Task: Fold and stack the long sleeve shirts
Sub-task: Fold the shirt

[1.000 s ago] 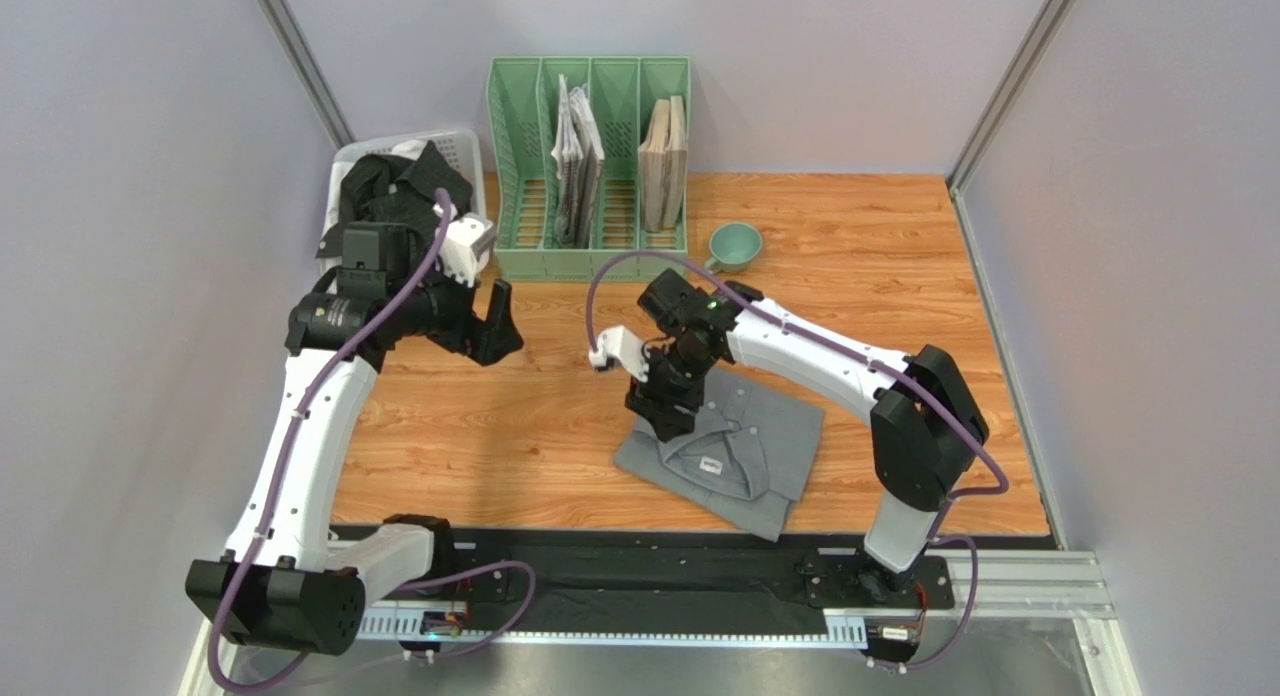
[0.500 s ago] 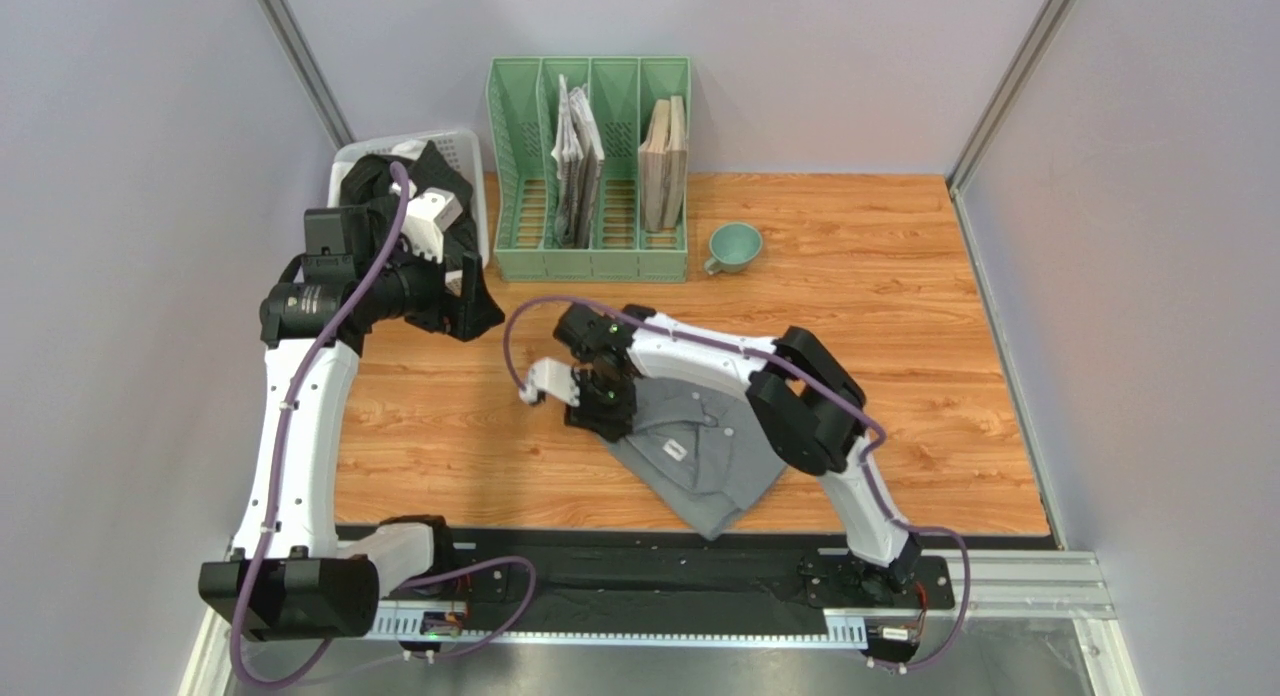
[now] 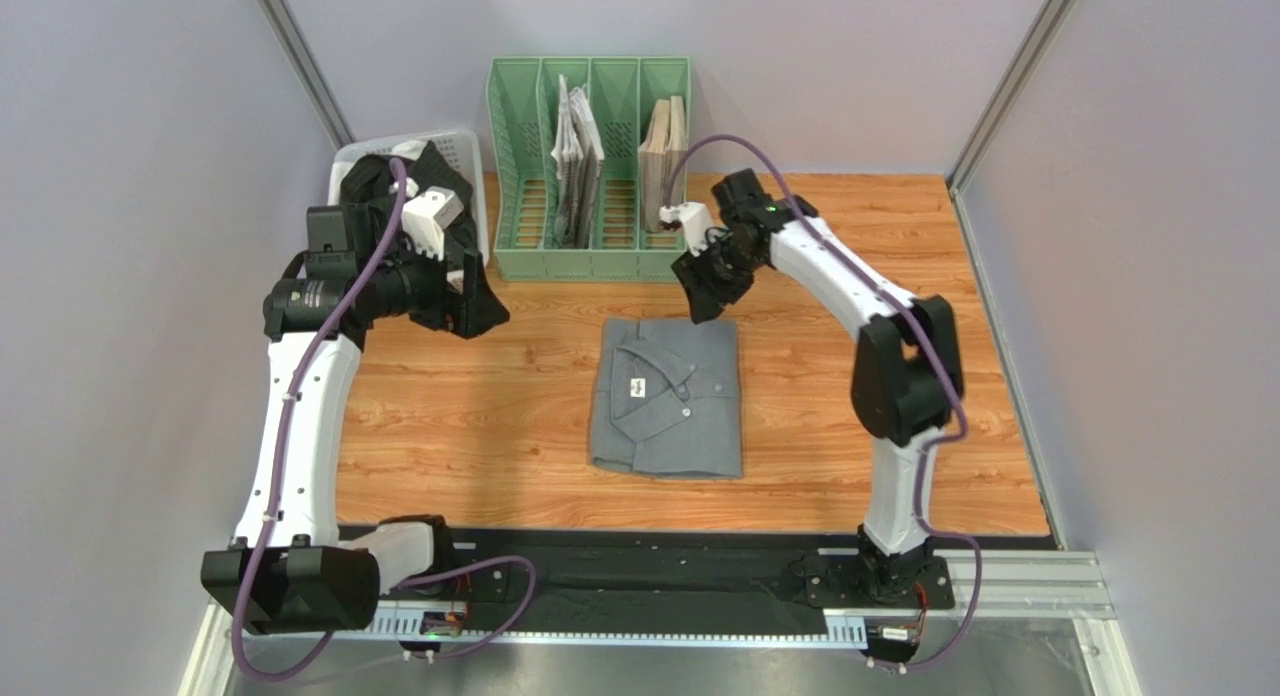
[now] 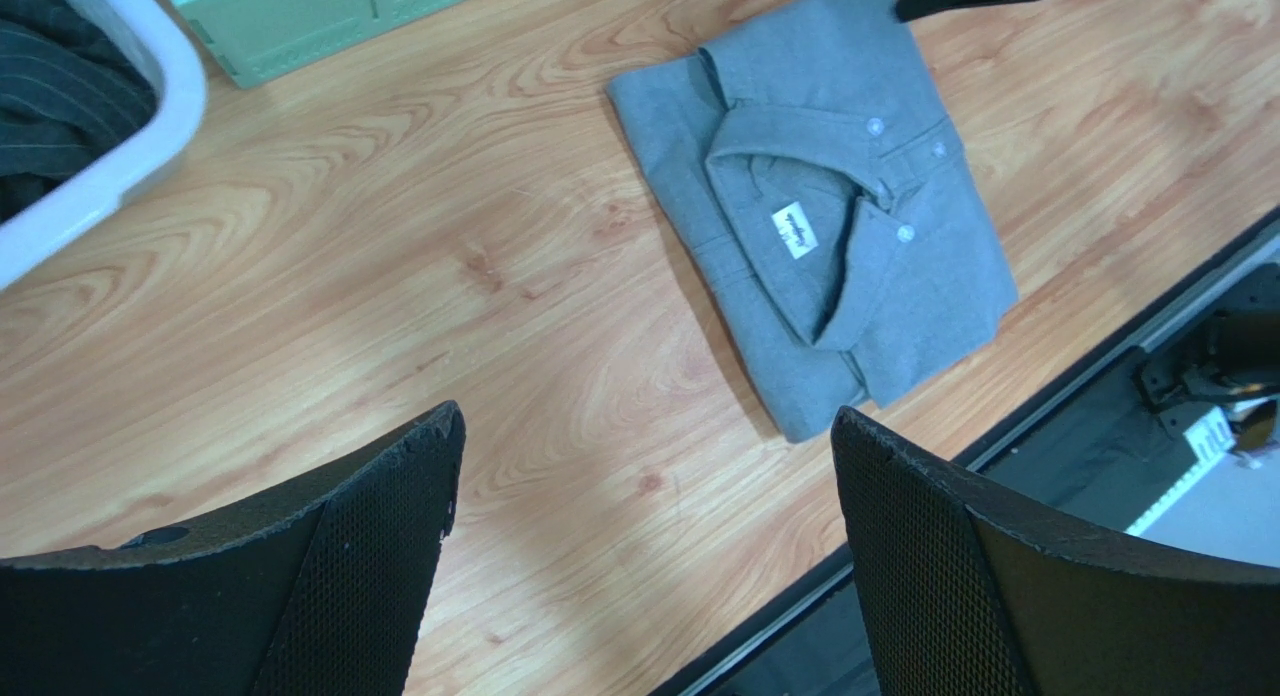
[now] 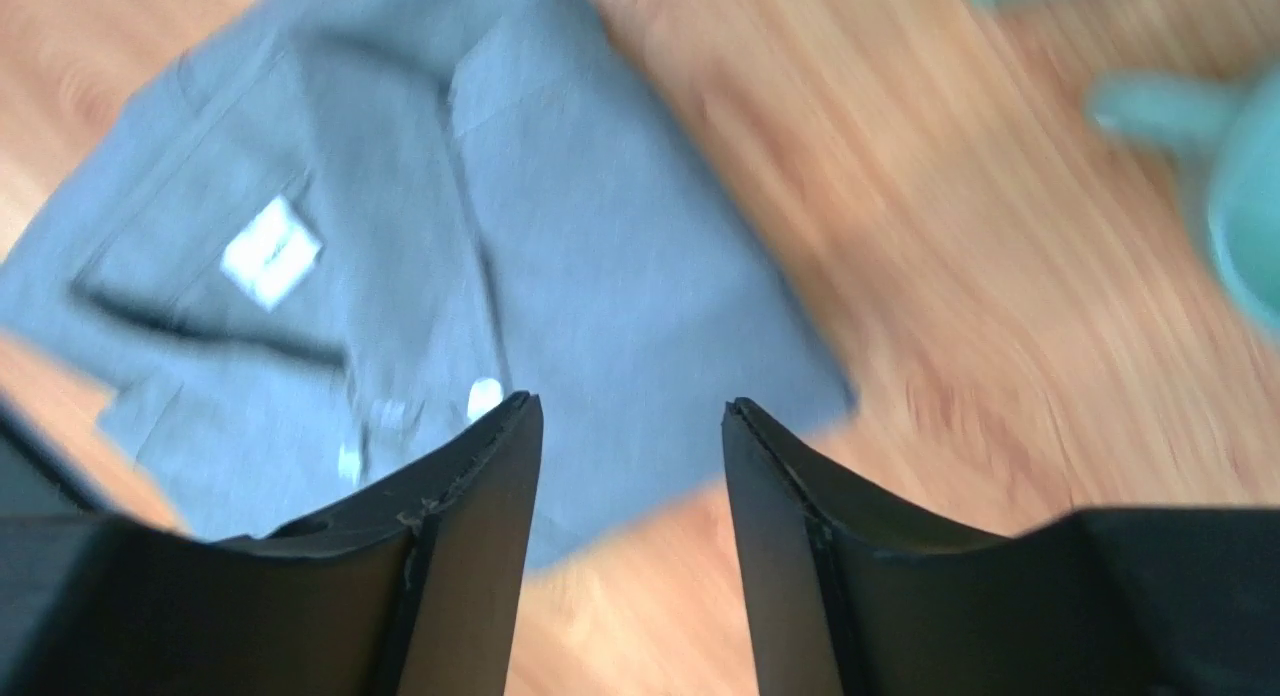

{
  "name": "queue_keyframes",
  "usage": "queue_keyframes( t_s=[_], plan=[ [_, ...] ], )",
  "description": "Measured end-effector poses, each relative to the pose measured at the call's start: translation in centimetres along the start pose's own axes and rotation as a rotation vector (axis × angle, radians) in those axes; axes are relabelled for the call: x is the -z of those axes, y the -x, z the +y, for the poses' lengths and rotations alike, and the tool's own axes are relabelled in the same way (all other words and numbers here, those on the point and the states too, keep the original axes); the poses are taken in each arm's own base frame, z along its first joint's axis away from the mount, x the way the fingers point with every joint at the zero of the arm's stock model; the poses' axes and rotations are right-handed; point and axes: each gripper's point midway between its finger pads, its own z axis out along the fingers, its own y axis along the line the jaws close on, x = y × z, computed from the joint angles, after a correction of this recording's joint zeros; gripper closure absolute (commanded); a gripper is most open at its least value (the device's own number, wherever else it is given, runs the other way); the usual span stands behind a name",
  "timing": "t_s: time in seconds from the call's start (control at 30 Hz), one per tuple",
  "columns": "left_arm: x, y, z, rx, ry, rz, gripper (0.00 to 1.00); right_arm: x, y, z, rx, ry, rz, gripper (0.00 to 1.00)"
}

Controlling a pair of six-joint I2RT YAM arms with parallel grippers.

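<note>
From above, the grey shirt (image 3: 669, 396) lies folded mid-table; the black shirt (image 3: 436, 165) sits in the basket (image 3: 469, 144), so fetching it looks next. Left wrist: left gripper (image 4: 646, 426) wide, empty. Right wrist: right gripper (image 5: 628, 411) part-open, empty.

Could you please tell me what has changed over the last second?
The right gripper slid the grey shirt left, squared it, let go and withdrew toward the green rack. The left gripper stayed near the basket, open. Rack and basket stayed put.
</note>
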Motion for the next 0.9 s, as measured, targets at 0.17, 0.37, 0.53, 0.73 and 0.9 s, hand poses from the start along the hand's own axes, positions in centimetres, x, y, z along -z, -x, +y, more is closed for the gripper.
queue_keyframes(
  t_s=[0.17,0.37,0.53,0.73,0.9],
  plan=[
    [-0.5,-1.0,-0.8,0.042,-0.051,0.012,0.07,2.7,-1.5,2.6,0.063,0.034,-0.022,0.63],
    [-0.9,-1.8,-1.1,0.083,-0.075,0.029,0.09,-4.8,-8.3,3.7,0.047,0.147,0.2,0.67],
    [-1.2,-2.6,-0.9,0.099,-0.071,0.046,0.11,-3.9,-10.8,4.4,-0.008,0.206,0.207,0.66],
    [-1.9,-3.3,-0.4,0.143,-0.061,0.083,0.18,-1.2,-17.1,11.8,-0.071,0.376,0.335,0.49],
    [-4.5,-5.2,0.3,0.224,-0.152,0.207,0.27,0.2,-16.7,21.3,-0.036,0.591,0.405,0.47]
  ],
)
